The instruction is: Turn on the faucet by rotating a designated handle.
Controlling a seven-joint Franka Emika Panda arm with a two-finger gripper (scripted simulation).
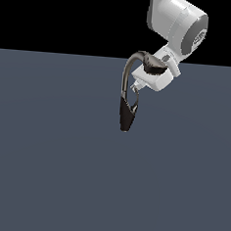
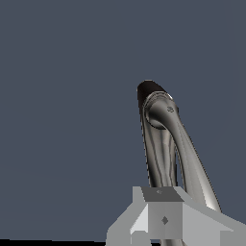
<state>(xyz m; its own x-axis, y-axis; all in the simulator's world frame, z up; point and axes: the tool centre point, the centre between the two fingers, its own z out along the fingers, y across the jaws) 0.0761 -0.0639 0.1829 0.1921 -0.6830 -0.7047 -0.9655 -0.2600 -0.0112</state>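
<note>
The white robot claw (image 1: 136, 88) is hovering just beside the small dark metallic gooseneck faucet (image 1: 126, 84). It is sitting near the thin curved handle (image 1: 134, 107). Whether its fingers are apart or together, I cannot tell.

No text, label, brand, number or sign could be read anywhere; the arm's grey end cap (image 1: 194, 38) bore only an illegible pale mark.

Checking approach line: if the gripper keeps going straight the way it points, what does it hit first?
Likely the handle: the gripper points down at it beside the faucet neck. Depth is unclear.
</note>
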